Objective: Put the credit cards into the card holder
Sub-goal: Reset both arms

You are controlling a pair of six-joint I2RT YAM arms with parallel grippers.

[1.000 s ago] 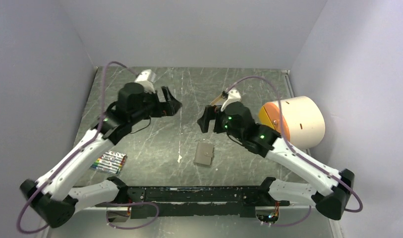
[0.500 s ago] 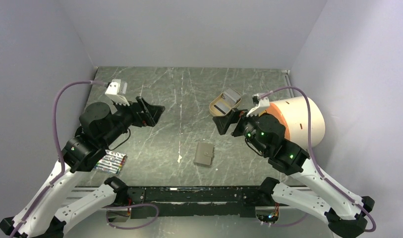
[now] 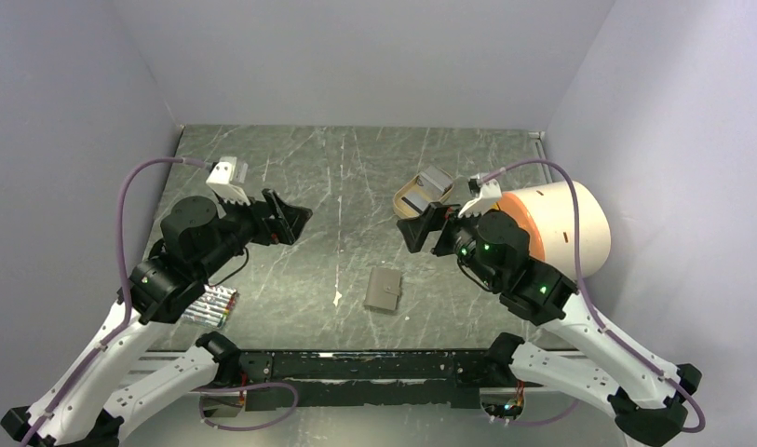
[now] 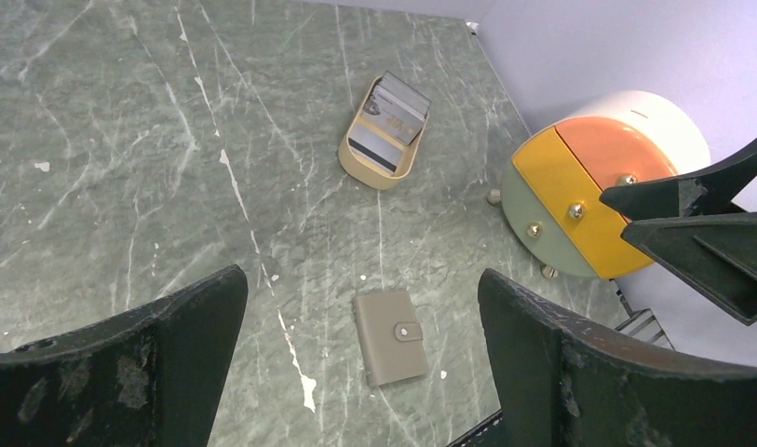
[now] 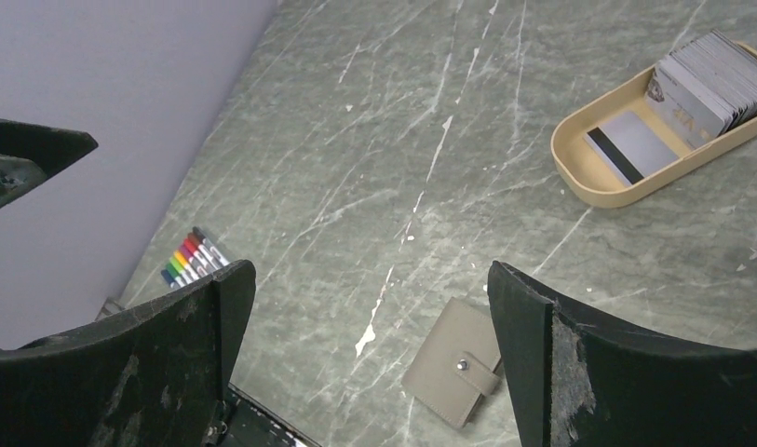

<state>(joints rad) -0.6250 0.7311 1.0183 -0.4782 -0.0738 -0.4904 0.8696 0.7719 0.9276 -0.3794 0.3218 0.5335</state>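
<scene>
Left gripper [image 3: 292,216] and right gripper [image 3: 421,229] have pulled back, gaping and empty — credit cards [image 4: 393,116] now uncovered, card holder [image 4: 390,337] unopened.

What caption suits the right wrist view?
Open right gripper above closed card holder; credit cards sit in tan tray.

Holds left gripper [image 3: 295,222] raised, pointing inward, jaws wide apart, empty. Holds right gripper [image 3: 419,235] raised facing it, jaws wide apart, empty. Bends left arm [image 3: 104,340] and right arm [image 3: 588,321] at elbows.

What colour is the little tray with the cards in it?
The tray is tan; right wrist view.
</scene>
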